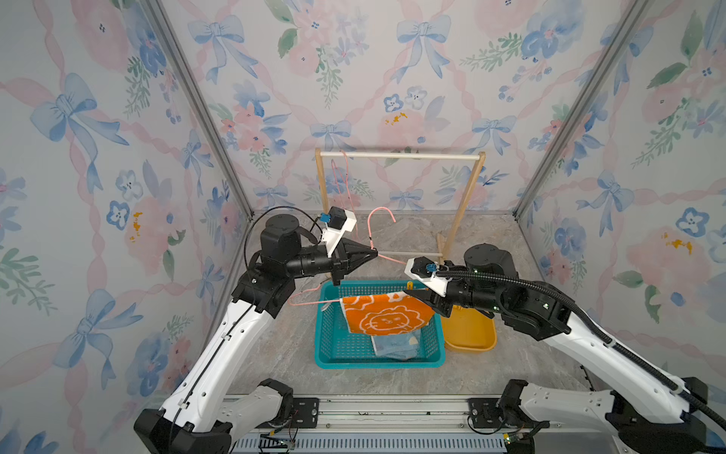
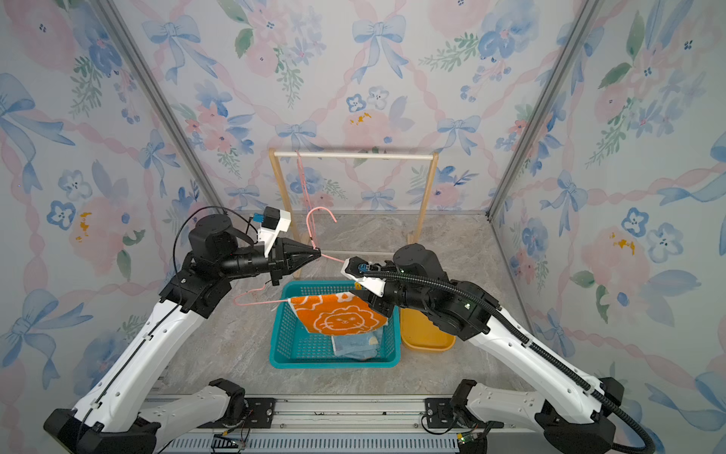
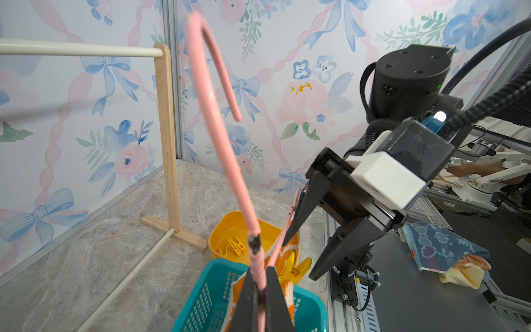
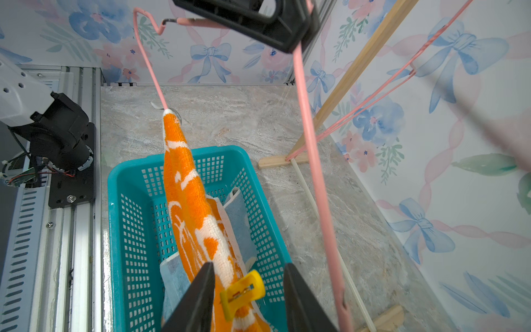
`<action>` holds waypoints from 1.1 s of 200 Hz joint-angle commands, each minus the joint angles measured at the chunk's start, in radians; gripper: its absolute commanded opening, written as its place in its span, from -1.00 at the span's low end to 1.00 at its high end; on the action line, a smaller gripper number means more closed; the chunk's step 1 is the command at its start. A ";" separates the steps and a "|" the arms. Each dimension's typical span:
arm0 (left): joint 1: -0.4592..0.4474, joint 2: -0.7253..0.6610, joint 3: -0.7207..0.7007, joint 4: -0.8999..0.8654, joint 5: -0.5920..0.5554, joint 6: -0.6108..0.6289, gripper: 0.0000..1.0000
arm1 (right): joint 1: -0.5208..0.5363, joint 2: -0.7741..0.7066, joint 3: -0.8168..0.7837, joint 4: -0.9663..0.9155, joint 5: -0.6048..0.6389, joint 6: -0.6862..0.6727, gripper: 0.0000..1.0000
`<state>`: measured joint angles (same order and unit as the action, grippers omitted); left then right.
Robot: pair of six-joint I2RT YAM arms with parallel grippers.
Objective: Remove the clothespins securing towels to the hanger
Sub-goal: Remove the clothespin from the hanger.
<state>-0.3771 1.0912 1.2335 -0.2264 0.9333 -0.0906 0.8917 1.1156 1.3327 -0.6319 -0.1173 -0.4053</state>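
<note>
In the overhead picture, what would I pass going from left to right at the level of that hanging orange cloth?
Bare corner of the pink hanger → orange lion towel → yellow tub.

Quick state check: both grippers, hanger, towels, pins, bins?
left gripper: shut on the hanger at its neck.
hanger: held up over the teal basket.
orange towel: draped on the hanger, pinned by one clothespin.
right gripper: open, jaws either side of that clothespin.
blue towel: unpinned, lying in the teal basket.
yellow bin: holds loose clothespins.
</note>
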 commanded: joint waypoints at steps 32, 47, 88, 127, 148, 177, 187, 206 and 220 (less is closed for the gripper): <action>0.006 -0.025 -0.007 0.031 0.028 -0.001 -1.00 | -0.018 0.021 -0.002 0.025 -0.036 -0.006 -0.21; 0.007 -0.026 -0.006 0.032 0.028 0.000 -1.00 | -0.021 0.020 -0.002 0.027 -0.042 -0.006 -0.23; 0.007 -0.027 -0.008 0.031 0.028 0.000 -1.00 | -0.027 0.021 -0.009 0.031 -0.051 -0.001 -0.29; 0.007 -0.028 -0.007 0.032 0.032 0.000 -1.00 | -0.031 0.030 -0.010 0.034 -0.055 -0.001 -0.29; 0.007 -0.029 -0.008 0.032 0.033 0.002 -1.00 | -0.032 0.033 -0.011 0.036 -0.057 -0.003 -0.29; 0.007 -0.028 -0.009 0.031 0.034 0.002 -1.00 | -0.033 0.039 -0.010 0.037 -0.061 -0.003 -0.30; 0.007 -0.028 -0.008 0.032 0.034 0.001 -1.00 | -0.034 0.042 -0.012 0.038 -0.062 -0.003 -0.30; 0.006 -0.028 -0.009 0.032 0.035 0.002 -1.00 | -0.037 0.043 -0.014 0.041 -0.066 -0.003 -0.33; 0.007 -0.028 -0.009 0.032 0.033 0.001 -1.00 | -0.037 0.041 -0.015 0.042 -0.067 -0.001 -0.36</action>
<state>-0.3763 1.0874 1.2324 -0.2264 0.9329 -0.0902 0.8692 1.1522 1.3304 -0.6086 -0.1734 -0.4049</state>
